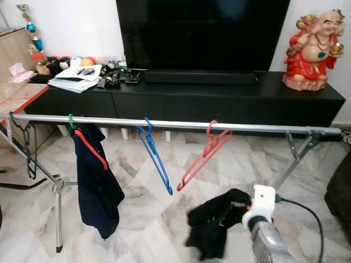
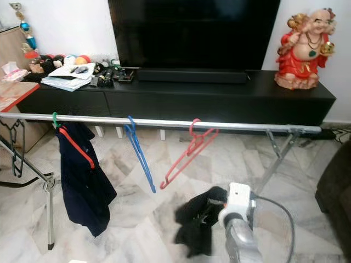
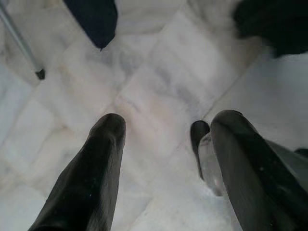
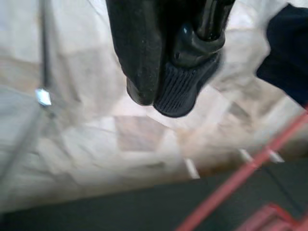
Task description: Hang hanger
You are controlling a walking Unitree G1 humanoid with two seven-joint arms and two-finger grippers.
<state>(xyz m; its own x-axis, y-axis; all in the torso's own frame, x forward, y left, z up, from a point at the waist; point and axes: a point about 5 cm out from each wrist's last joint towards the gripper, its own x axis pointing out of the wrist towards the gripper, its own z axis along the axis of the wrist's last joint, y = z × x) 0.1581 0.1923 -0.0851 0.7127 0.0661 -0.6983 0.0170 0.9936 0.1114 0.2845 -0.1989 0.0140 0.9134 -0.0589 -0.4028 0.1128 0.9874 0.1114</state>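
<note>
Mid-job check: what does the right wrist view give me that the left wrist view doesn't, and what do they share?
Right wrist view: the right gripper shut on a black garment, with a red hanger past it and a rack leg.

Left wrist view: the left gripper open over bare floor, the black garment's edge, a rack foot.

Both: the marble floor and the hanging navy garment.

A long silver rail (image 1: 181, 125) holds a red hanger with a dark shirt (image 1: 94, 170) at 9 o'clock, a blue hanger (image 1: 155, 156) in the middle, and a red hanger (image 1: 204, 154) at 3 o'clock.
</note>
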